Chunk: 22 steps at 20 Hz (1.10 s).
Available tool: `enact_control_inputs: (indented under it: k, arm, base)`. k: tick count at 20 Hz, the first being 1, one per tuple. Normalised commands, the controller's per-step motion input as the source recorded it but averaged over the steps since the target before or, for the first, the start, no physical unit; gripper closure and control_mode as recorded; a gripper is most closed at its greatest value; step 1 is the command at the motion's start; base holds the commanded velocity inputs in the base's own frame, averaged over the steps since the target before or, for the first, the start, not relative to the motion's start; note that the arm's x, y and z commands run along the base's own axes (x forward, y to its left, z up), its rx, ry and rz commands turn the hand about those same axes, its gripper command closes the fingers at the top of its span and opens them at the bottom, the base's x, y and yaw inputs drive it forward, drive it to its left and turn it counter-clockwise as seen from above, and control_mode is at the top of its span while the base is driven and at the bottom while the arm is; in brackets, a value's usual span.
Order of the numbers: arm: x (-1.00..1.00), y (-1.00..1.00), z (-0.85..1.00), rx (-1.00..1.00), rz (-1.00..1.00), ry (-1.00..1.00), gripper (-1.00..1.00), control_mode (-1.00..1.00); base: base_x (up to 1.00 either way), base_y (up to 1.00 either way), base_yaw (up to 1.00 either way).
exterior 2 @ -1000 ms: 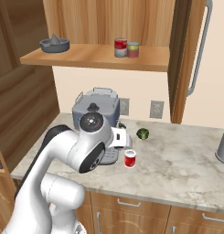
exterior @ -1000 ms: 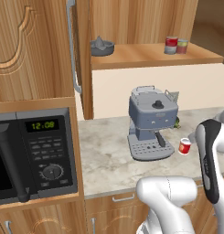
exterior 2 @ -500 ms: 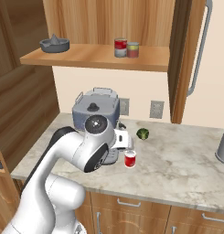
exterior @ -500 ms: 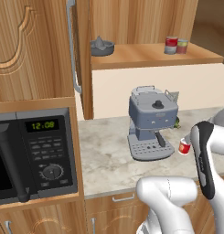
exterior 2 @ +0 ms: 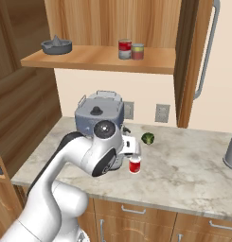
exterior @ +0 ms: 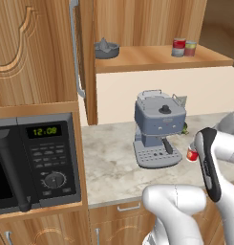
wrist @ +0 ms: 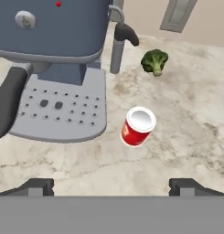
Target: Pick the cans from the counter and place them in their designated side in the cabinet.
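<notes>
A bright red can (wrist: 138, 125) with a white top stands upright on the beige marble counter (wrist: 191, 123), just right of the coffee machine; it also shows as the can (exterior 2: 134, 165) and the can (exterior: 191, 154). My gripper (wrist: 111, 187) hovers above and short of it, open, with nothing between its fingertips (wrist: 38, 186). Seen from the right base, the gripper (exterior 2: 131, 149) hangs just over the can. A darker red can (exterior 2: 124, 49) with a grey band stands on the cabinet shelf (exterior 2: 89, 59), next to a greenish-labelled can (exterior 2: 137, 51).
A grey coffee machine (exterior 2: 99, 113) stands close left of the can, its spout (wrist: 119, 41) nearby. A broccoli floret (wrist: 154, 61) lies behind the can. A juicer (exterior 2: 56, 45) sits on the shelf's left. The cabinet door (exterior 2: 202, 61) stands open; a microwave (exterior: 32, 158) is at far left.
My arm has swung a little nearer the bright red can, and its forearm now partly covers the can in the left base view. The cans have not moved.
</notes>
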Motion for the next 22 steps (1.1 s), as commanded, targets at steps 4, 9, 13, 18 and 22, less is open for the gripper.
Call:
enact_control_inputs:
  k: [4, 9, 13, 18, 22]
  arm:
    - [0.17, -0.1, -0.07, 0.0, 0.0, 0.04, -1.0, -1.0]
    - [0.16, -0.09, -0.11, 0.0, 0.0, 0.04, -1.0, -1.0]
    - [0.2, -0.08, -0.19, 0.0, 0.0, 0.01, -1.0, -1.0]
    - [0.19, -0.06, -0.2, 0.0, 0.0, 0.0, -1.0, -1.0]
    - [0.2, -0.04, -0.18, 0.0, 0.0, 0.0, -1.0, -1.0]
  base:
    - [0.0, 0.0, 0.0]
    - [0.0, 0.0, 0.0]
    - [0.0, 0.0, 0.0]
    - [0.0, 0.0, 0.0]
    - [0.0, 0.0, 0.0]
